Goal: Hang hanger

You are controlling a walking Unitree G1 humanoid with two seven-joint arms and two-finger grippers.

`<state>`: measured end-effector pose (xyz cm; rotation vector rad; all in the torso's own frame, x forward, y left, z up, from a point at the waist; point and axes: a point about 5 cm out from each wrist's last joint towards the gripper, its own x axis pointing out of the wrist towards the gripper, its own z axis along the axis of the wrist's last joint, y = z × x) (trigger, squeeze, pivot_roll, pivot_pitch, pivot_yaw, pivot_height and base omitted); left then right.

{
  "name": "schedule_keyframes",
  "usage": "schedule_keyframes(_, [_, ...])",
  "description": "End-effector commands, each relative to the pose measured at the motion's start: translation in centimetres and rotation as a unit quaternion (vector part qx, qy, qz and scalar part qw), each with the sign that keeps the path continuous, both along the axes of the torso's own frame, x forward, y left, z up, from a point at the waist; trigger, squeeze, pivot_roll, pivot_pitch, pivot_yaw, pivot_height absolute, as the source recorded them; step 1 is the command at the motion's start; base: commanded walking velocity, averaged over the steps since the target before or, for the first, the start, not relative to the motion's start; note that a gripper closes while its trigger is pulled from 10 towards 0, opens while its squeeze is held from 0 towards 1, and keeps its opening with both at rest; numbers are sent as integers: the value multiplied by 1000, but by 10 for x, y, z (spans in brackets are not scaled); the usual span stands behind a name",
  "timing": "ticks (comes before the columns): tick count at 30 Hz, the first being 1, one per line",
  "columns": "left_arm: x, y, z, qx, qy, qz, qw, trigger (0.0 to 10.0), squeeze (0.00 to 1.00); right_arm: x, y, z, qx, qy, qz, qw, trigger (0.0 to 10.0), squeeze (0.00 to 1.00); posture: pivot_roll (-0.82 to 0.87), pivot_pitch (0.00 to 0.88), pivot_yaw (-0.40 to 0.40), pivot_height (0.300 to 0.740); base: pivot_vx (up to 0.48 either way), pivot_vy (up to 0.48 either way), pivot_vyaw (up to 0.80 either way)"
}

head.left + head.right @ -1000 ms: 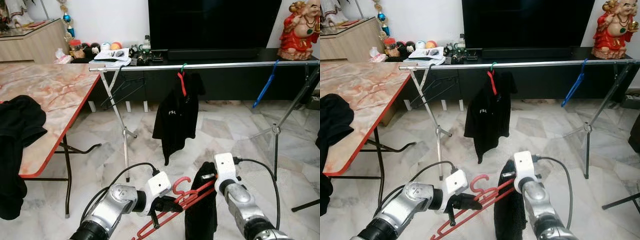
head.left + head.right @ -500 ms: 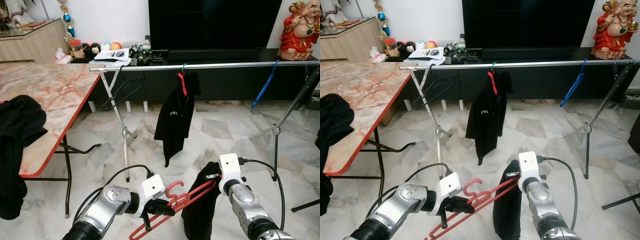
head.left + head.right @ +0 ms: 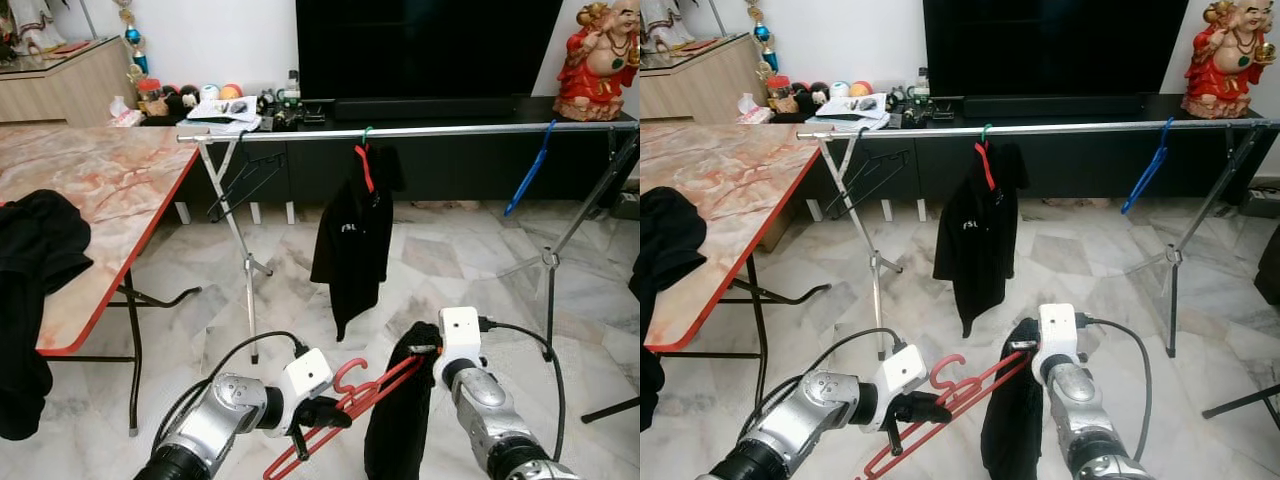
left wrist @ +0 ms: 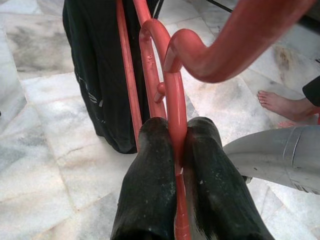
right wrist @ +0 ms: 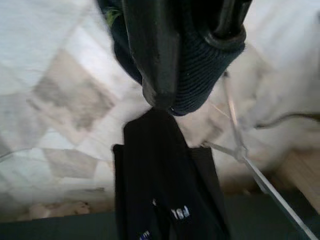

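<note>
My left gripper (image 3: 322, 411) is shut on a red hanger (image 3: 372, 391) just below its hook, low in front of me; its fingers (image 4: 150, 165) pinch the red neck (image 4: 175, 95). My right gripper (image 3: 428, 350) is shut on a black garment (image 3: 398, 425) that drapes over the hanger's far end and hangs down; dark cloth (image 5: 207, 47) bunches between its fingers. Ahead, a silver rail (image 3: 450, 130) carries a black shirt (image 3: 350, 245) on a red hanger, a blue hanger (image 3: 527, 172) and a black hanger (image 3: 245, 180).
A marble table (image 3: 110, 185) with a red edge stands at my left, with black clothes (image 3: 30, 250) on it. The rack's crossed legs (image 3: 246, 270) stand ahead on the marble floor. A TV console and a red statue (image 3: 600, 60) lie behind. A person's bare foot (image 4: 280, 102) is near.
My left gripper with the red hanger has dropped slightly and shifted left; the right gripper with the garment turned a little in place. The hung black shirt has swung on the rail.
</note>
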<state>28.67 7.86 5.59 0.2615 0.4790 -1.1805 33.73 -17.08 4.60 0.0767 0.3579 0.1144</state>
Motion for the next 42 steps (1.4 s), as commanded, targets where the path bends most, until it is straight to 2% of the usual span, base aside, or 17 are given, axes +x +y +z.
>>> schedule_keyframes(1, [3,4,0,7,4,11,1000,10000,0,3,4,6,36,-16,-4,999,10000,0,-6,3,46,740,0,0,0])
schedule_keyframes(7, [4,5,-3,11,6,19,1000,10000,0,-3,3,5,84,-18,-26,996,10000,0,-19,11,50,740,0,0,0])
schedule_keyframes(11, [4,6,-3,12,7,23,1000,10000,0,-5,-2,2,93,-4,-53,994,10000,0,-22,12,51,740,0,0,0])
schedule_keyframes(13, [6,6,-4,15,3,32,999,10000,0,-9,-8,-2,114,15,-90,989,10000,0,-25,15,52,740,0,0,0])
schedule_keyframes(17, [11,5,-5,18,-8,56,998,10000,0,-11,-9,-3,154,24,-117,981,10000,0,-30,19,55,740,0,0,0])
schedule_keyframes(20, [11,3,-5,12,-5,60,998,10000,0,-13,-4,-7,158,37,-97,982,10000,0,-30,19,55,740,0,0,0])
schedule_keyframes(22, [10,2,-5,9,-3,56,998,10000,0,-16,7,-7,169,41,-50,984,10000,0,-27,22,56,740,0,0,0])
schedule_keyframes(23, [10,2,-5,9,-3,56,998,10000,0,-16,7,-7,169,41,-50,984,10000,0,-27,22,56,740,0,0,0])
schedule_keyframes(28, [7,2,-4,-2,6,38,999,10000,0,-19,23,0,179,26,36,983,10000,0,-25,28,57,740,0,0,0])
schedule_keyframes(30, [6,2,-4,-6,9,31,999,10000,0,-20,24,0,172,23,48,984,10000,0,-25,28,57,740,0,0,0])
schedule_keyframes(33, [3,5,-4,-5,20,11,1000,10000,0,-20,16,1,124,16,57,991,10000,0,-22,32,59,740,0,0,0])
schedule_keyframes(37, [0,8,-4,-4,29,-3,1000,10000,0,-17,10,8,119,7,59,991,10000,0,-22,37,60,740,0,0,0])
schedule_keyframes(42, [0,10,-4,-6,32,-3,999,10000,0,-16,9,18,120,-13,80,989,10000,0,-22,39,61,740,0,0,0])
